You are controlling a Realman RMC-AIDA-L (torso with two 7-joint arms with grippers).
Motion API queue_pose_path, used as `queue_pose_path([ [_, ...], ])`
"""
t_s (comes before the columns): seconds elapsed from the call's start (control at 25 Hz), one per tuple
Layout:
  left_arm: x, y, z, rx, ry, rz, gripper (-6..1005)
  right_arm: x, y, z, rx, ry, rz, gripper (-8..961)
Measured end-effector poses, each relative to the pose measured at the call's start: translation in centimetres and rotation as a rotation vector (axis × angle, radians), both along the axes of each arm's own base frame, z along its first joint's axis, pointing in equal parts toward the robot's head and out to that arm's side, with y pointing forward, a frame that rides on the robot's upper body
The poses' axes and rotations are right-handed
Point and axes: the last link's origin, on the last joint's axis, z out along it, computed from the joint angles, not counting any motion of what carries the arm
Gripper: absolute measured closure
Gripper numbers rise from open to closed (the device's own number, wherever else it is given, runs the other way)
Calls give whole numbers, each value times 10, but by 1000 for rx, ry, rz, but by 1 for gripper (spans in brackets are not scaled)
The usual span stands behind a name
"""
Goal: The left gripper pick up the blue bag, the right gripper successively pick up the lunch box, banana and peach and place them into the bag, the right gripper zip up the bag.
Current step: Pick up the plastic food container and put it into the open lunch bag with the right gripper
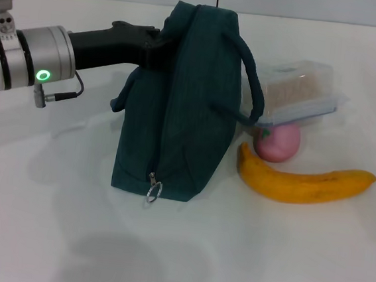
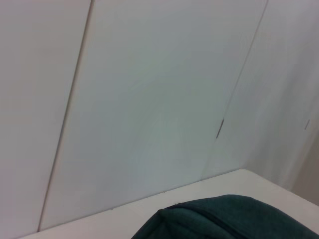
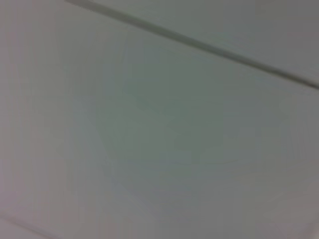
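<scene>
On the table [image 1: 32,233] stand one blue bag [image 1: 178,107], one lunch box [image 1: 298,91] propped on one peach [image 1: 278,142], and one banana [image 1: 304,182], all just beside the bag. The left pincer [image 1: 158,45] presses into the bag's upper edge; whether it grips the cloth I cannot tell. If not, the bag may slump shut, and lifting the box could roll the peach.

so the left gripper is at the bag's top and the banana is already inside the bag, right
Not quite. The left gripper is at the top of the bag, but the banana is not inside; the head view shows it lying on the table beside the bag, in front of the peach.
</scene>
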Motion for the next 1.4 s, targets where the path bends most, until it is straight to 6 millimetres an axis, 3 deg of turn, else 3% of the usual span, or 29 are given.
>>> queue_pose_path([
  [0.2, 3, 1, -1, -2, -1, -10, 898, -2, 9, -24, -62, 20, -55, 408],
  [0.32, 3, 1, -1, -3, -1, -10, 898, -10, 19, -35, -87, -80, -22, 408],
  [0.92, 0, -1, -1, -4, 3, -3, 898, -18, 31, -31, -20, -240, 37, 409],
  [1.04, 0, 0, -1, -1, 6, -6, 898, -29, 36, -21, 45, -411, 155, 409],
  [1.16, -1, -1, -1, 0, 9, -9, 898, -45, 42, 6, 74, -657, 334, 409],
  [1.28, -1, -1, -1, 0, 10, -8, 898, -66, 51, 31, -19, -904, 482, 408],
  [1.4, -2, -1, -1, 1, 10, -8, 898, -87, 61, 49, -149, -1094, 524, 408],
])
